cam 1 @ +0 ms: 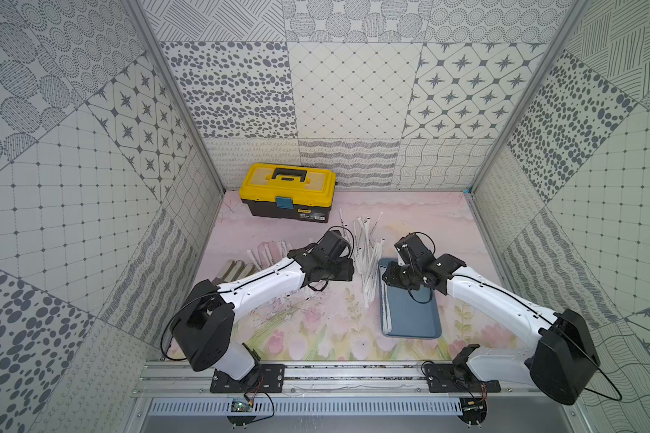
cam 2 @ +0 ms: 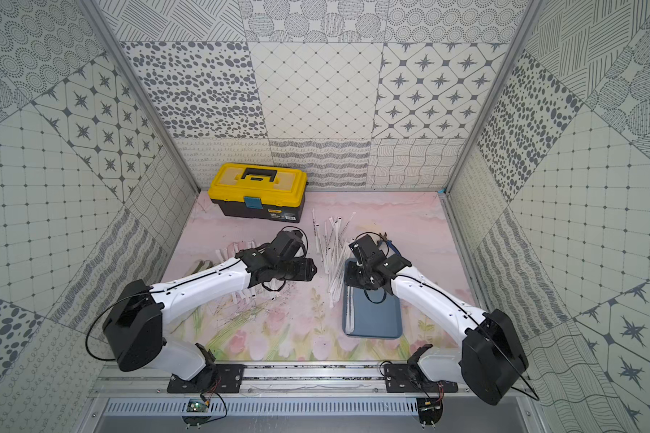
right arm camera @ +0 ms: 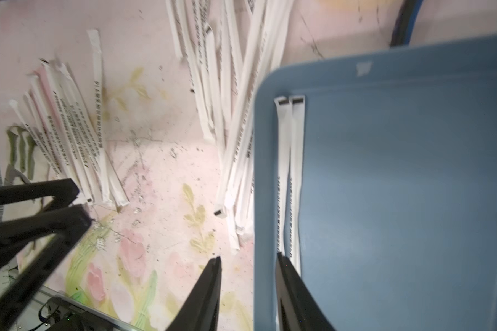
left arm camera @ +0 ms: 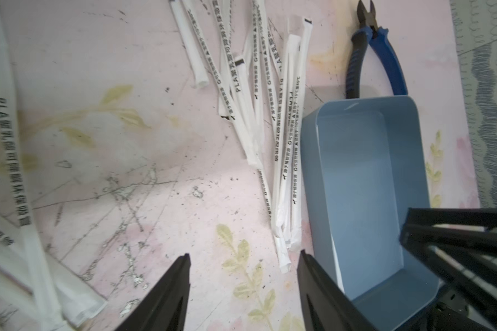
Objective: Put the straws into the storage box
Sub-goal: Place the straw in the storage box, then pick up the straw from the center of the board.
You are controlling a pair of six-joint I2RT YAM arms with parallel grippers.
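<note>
The storage box (right arm camera: 399,186) has the right gripper (right arm camera: 248,258) above its rim, jaws parted, nothing clamped. Two straws (right arm camera: 296,172) are seen inside, just ahead of one finger. The left gripper (left arm camera: 244,255) is seen open and empty, loose straws (left arm camera: 287,160) ahead.

I have room over most of the storage box (cam 1: 417,318): only two straws (right arm camera: 290,172) hug its long wall nearer my left arm. Outside that wall more straws crowd the table (cam 1: 316,318) between my left tool (left arm camera: 244,255) and right tool (right arm camera: 248,256). Pliers (left arm camera: 370,57) lie just past the box's far end.
</note>
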